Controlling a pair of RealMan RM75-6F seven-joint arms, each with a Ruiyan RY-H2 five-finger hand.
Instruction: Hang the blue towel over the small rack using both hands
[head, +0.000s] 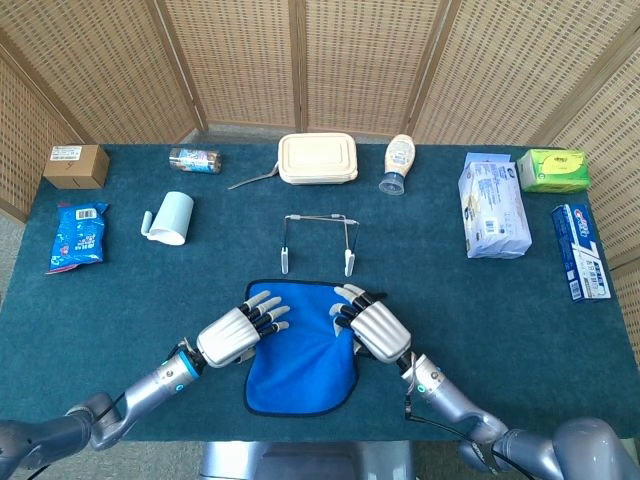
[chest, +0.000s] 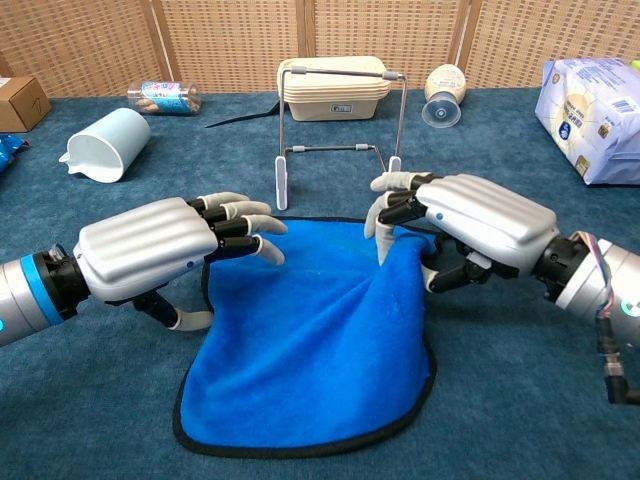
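The blue towel lies on the table in front of the small wire rack, which stands upright just behind it. My right hand grips the towel's far right corner, and the cloth rises in a fold up to its fingers. My left hand hovers over the towel's left edge. Its fingers are spread above the cloth, its thumb hangs beside the edge, and it holds nothing.
Behind the rack sit a cream lunch box and an upturned bottle. A pale blue cup lies at the left. A tissue pack, green box and toothpaste box are at the right. A snack bag lies far left.
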